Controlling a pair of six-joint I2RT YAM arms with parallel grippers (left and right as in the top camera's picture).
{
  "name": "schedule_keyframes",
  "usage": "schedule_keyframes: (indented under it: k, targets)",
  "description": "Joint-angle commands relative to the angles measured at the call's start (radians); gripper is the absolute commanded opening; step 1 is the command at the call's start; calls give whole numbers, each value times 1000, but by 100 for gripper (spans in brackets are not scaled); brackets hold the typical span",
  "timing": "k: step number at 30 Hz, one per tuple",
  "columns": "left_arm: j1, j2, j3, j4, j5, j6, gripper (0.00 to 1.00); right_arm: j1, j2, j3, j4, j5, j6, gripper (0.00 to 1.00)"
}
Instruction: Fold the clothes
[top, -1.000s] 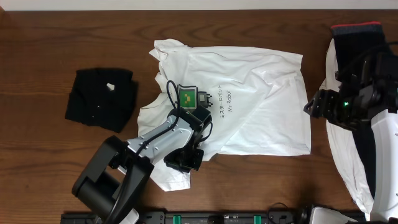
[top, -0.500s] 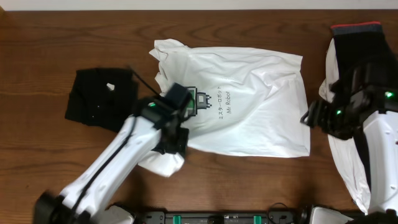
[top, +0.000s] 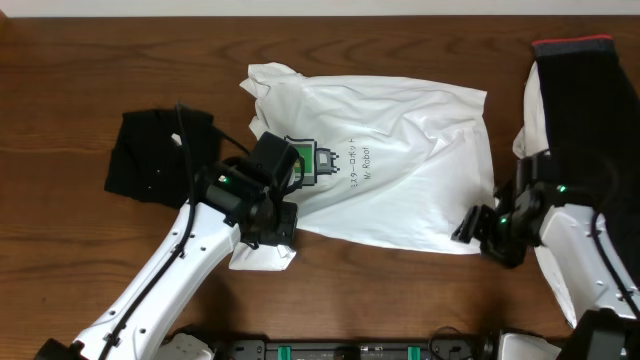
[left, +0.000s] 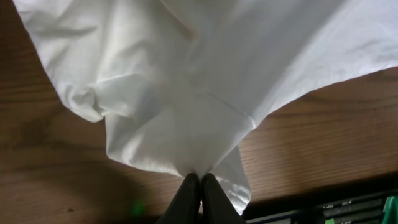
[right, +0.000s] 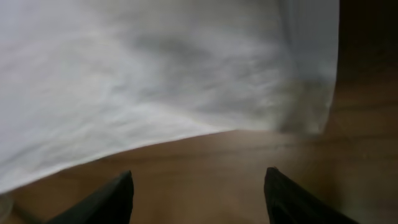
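left gripper (left: 200, 180): the jaws are seen pressed together, with a pinch of the white t-shirt (top: 400, 160) caught between the tips. in the left wrist view the cloth fans out ahead of the closed jaws in folds. a bunched lump lies ahead and to their left, and a small flap hangs just to their right. bare wood of the table (top: 80, 60) is seen on both sides of the jaws.

right gripper (right: 199, 177): the jaws are spread wide and nothing is held. only bare wood is seen between the fingers. the shirt's lower edge runs across just ahead of the fingertips, and its lower corner lies ahead and to the right. contact with the cloth cannot be told from the blurred wrist view.

the t-shirt is spread on the table between the two grippers, wrinkled. its printed graphic (top: 318, 160) is seen face up, just beyond the left gripper.

a folded black garment (top: 160, 155) is seen on the far side of the left gripper from the shirt. a pile of clothes (top: 580, 110), black and white, lies beside the right arm.
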Motion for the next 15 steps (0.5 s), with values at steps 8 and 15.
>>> schedule_keyframes:
  k: [8, 15]
  targets:
    - [5, 2, 5, -2, -16, 16, 6, 12, 2, -178, 233, 73, 201, 52]
    - [5, 2, 5, -2, -16, 17, 6, 12, 2, -189, 304, 138, 221, 47]
